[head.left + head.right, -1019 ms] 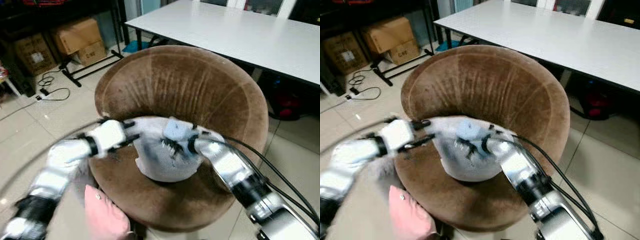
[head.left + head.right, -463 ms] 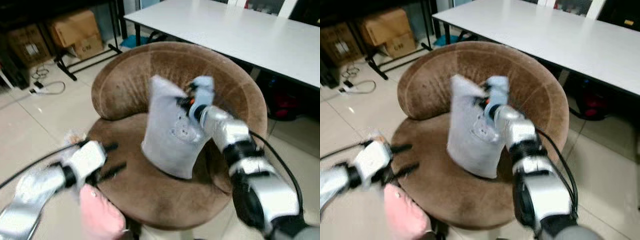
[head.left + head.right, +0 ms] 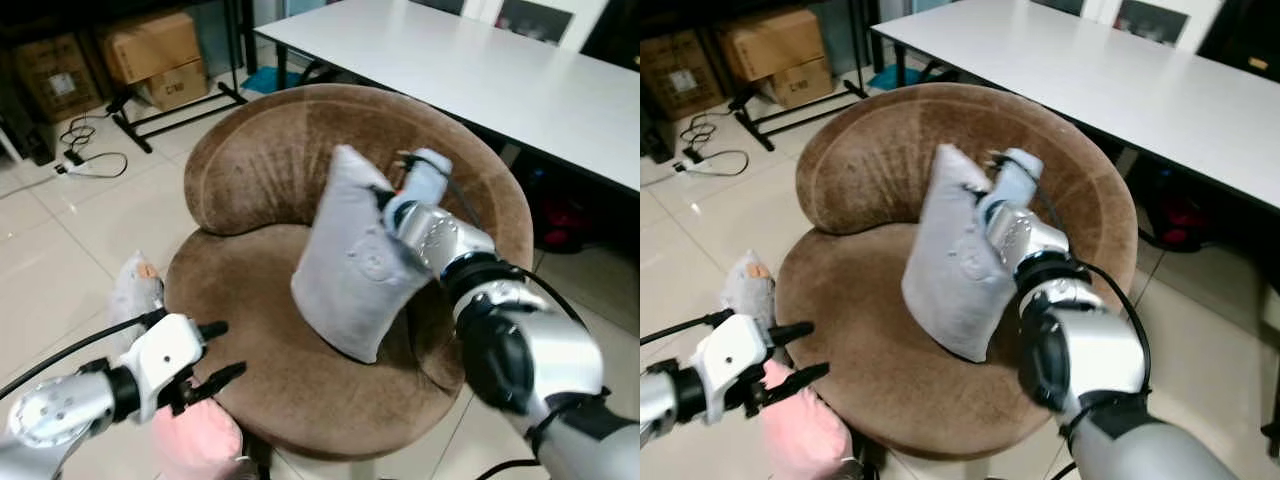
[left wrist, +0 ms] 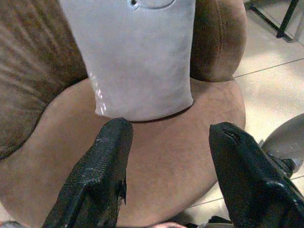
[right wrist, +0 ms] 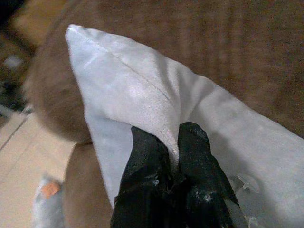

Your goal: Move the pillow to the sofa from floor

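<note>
A light grey pillow (image 3: 355, 265) stands tilted on the seat of a round brown sofa chair (image 3: 270, 150), leaning toward its backrest. My right gripper (image 3: 387, 198) is shut on the pillow's upper edge; the right wrist view shows both black fingers (image 5: 147, 156) pinching a fold of the pillow (image 5: 137, 90). My left gripper (image 3: 225, 348) hangs open, low at the seat's front left edge and apart from the pillow. Seen from the left wrist, its two fingers (image 4: 111, 142) are spread wide, pointing at the pillow's lower end (image 4: 137, 57).
A pink soft thing (image 3: 200, 445) and a grey plush (image 3: 135, 290) lie on the tiled floor by the chair's front left. A white table (image 3: 480, 70) stands right behind the chair. Cardboard boxes (image 3: 150, 50), a black stand and cables (image 3: 85, 165) are at the far left.
The left gripper let go of the pillow and drew back to the seat's front left. The right gripper raised the pillow from low on the seat to stand against the backrest.
</note>
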`<state>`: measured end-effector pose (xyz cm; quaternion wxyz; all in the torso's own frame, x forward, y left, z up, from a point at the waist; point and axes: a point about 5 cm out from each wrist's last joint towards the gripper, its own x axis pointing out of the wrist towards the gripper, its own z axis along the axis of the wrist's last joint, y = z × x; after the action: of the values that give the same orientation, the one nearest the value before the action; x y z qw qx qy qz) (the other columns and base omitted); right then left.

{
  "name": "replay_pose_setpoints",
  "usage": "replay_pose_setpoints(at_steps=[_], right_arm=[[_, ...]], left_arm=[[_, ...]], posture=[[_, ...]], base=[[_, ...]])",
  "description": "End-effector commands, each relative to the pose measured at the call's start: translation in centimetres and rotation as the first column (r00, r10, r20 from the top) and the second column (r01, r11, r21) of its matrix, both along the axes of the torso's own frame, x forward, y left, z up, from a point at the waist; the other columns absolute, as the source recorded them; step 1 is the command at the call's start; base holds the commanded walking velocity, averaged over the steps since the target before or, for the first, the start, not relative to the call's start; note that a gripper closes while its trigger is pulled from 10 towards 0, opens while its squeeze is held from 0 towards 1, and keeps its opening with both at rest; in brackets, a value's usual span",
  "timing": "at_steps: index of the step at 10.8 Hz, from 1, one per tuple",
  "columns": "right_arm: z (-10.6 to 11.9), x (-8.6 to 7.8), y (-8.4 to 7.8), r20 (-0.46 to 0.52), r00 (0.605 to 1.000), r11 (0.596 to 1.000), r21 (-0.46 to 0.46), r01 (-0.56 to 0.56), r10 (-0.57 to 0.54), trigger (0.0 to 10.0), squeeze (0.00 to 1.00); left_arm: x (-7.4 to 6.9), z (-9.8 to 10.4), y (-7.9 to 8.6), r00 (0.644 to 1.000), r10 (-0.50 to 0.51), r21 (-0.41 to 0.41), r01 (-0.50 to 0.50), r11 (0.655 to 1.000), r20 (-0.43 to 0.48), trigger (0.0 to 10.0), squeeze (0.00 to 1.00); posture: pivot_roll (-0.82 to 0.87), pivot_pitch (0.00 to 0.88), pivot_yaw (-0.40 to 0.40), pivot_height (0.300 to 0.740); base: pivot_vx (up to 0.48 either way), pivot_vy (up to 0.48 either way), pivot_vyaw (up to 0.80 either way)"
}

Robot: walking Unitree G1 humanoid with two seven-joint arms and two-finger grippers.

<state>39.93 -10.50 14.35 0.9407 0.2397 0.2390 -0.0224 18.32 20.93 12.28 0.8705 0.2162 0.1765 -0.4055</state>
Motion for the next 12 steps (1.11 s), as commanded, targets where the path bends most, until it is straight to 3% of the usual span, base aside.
replay_pose_setpoints(at_steps=[1,2,4,6,7,8,9,10,12], right_arm=[[0.6,0.3,-1.1,0.011,0.996,0.996,-0.007,0.090,-0.090,0.0,0.00],[0.3,0.2,-1.8,-0.010,0.987,0.987,-0.017,0.157,-0.158,0.0,0.00],[1.0,0.6,-2.1,0.035,0.980,0.980,-0.005,0.197,-0.197,0.0,0.00],[1.0,0.6,-2.2,0.048,0.979,0.980,-0.026,0.199,-0.197,0.0,0.00],[0.2,0.3,-1.9,0.018,0.987,0.986,-0.055,0.158,-0.157,10.0,0.00],[0.1,0.2,-1.9,0.021,0.986,0.986,-0.026,0.166,-0.165,10.0,0.03],[0.3,0.3,-2.3,0.047,0.983,0.984,0.008,0.177,-0.177,10.0,1.00],[0.5,0.4,-3.1,0.070,0.978,0.978,-0.047,0.202,-0.198,10.0,1.00],[1.6,0.8,-5.3,0.144,0.955,0.960,-0.066,0.271,-0.259,10.0,1.00]], left_arm=[[-0.2,0.3,0.0,1.000,0.000,0.000,0.000,1.000,0.007,10.0,0.00],[-0.3,0.3,0.2,1.000,0.010,0.011,-0.010,1.000,0.023,10.0,0.00],[0.2,1.2,0.5,0.993,0.075,-0.051,-0.070,0.996,0.092,10.0,0.00],[0.4,1.9,0.3,0.994,0.070,-0.105,-0.061,0.993,0.082,10.0,0.00],[0.4,2.0,-0.1,0.995,0.055,-0.102,-0.047,0.994,0.078,10.0,0.00],[0.5,2.0,-0.4,0.996,0.047,-0.101,-0.039,0.994,0.076,10.0,0.00],[0.7,2.1,-0.8,0.996,0.043,-0.104,-0.035,0.994,0.076,10.0,0.00],[1.0,2.2,-0.9,0.995,0.044,-0.098,-0.035,0.995,0.088,10.0,0.00],[2.0,2.4,-0.6,0.988,0.089,-0.073,-0.080,0.994,0.130,10.0,0.00]], posture=[[0.04,0.000,-0.080,0.740],[0.05,0.000,-0.084,0.740],[0.05,0.000,-0.087,0.740],[0.05,0.000,-0.083,0.740],[0.04,0.000,-0.079,0.740],[0.04,0.000,-0.076,0.740],[0.03,0.000,-0.072,0.740],[0.03,0.000,-0.069,0.740],[0.03,0.000,-0.068,0.740]], base=[[0.000,0.000,0.00],[0.000,0.000,0.00],[0.000,0.000,0.00],[0.000,0.000,0.00],[0.000,0.000,0.00],[0.000,0.000,0.00],[0.000,0.000,0.00],[0.000,0.000,0.00],[0.000,0.000,0.00]])
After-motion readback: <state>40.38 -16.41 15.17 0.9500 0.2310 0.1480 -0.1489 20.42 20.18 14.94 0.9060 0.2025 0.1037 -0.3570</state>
